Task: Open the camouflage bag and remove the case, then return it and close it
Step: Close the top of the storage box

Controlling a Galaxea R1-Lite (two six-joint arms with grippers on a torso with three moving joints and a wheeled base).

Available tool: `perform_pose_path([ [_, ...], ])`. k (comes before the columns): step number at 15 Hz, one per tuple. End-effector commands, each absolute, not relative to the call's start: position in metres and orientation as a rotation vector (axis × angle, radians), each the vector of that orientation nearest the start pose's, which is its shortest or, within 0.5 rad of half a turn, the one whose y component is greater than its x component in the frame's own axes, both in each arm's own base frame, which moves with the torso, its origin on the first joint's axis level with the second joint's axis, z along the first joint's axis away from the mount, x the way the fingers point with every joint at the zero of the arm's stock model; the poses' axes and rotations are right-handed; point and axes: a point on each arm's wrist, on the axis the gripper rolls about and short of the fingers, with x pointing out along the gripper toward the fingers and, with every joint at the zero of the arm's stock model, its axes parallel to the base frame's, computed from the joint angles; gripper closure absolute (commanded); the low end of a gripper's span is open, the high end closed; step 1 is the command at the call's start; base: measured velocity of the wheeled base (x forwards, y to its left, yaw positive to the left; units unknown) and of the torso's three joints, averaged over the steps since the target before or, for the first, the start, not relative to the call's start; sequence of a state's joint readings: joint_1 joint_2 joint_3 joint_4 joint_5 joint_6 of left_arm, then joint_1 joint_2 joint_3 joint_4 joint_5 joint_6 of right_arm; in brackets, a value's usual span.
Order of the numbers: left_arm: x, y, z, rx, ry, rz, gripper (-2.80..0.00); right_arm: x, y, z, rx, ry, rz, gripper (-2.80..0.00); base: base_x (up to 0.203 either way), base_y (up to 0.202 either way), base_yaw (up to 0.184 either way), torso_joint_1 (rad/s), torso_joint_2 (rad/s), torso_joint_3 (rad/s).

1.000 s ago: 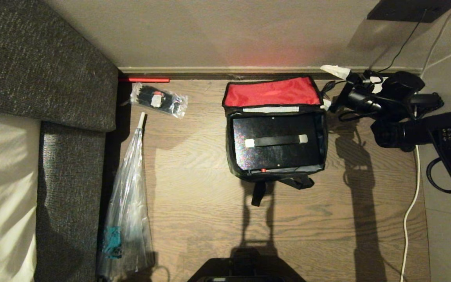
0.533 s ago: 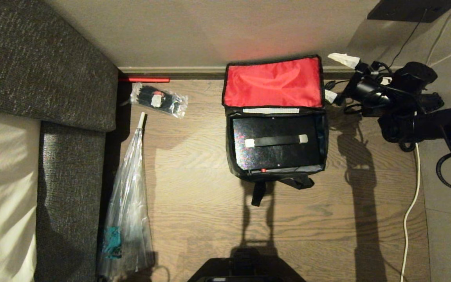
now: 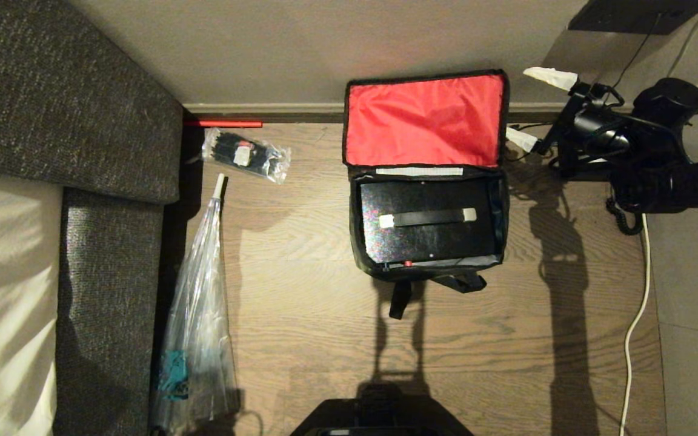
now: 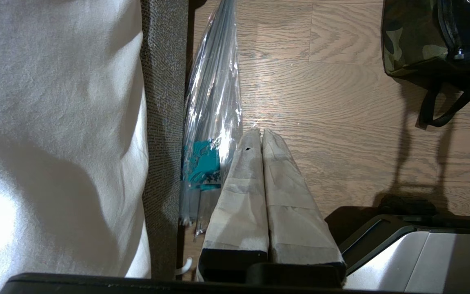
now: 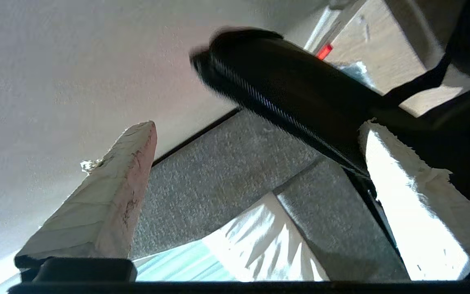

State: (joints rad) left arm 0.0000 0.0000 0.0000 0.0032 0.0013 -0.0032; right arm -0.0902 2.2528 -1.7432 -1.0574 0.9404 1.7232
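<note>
On floor, at center: camouflage bag (image 3: 428,260) lying open, red lid up.
Case (image 3: 428,227) inside; right claw (image 3: 534,109) released at 2 o'clock beside lid; left claw (image 4: 261,132) clenched.

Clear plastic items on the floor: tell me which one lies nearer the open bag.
The small clear packet of black ties, lying by the wall, is nearer the camouflage bag. The long clear umbrella sleeve lies farther away, along the sofa.
</note>
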Motion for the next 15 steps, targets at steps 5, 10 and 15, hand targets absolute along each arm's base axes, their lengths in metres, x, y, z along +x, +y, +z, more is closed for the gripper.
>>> perform_pose_path([
  [5,-0.023,0.0,0.075,-0.003,0.005,0.002,0.0,0.448,-0.019,0.268,1.28,0.419,1.024,-2.8,0.0,0.0,0.0,0.0,0.0,0.0],
  [10,-0.023,0.0,0.075,-0.003,0.003,0.002,0.0,0.451,-0.016,0.254,1.308,0.508,0.999,-2.8,0.0,0.0,0.0,0.0,0.0,0.0],
  [15,-0.023,0.0,0.075,-0.003,0.005,0.002,0.0,0.453,-0.016,0.248,1.283,0.564,1.022,-2.8,0.0,0.0,0.0,0.0,0.0,0.0],
])
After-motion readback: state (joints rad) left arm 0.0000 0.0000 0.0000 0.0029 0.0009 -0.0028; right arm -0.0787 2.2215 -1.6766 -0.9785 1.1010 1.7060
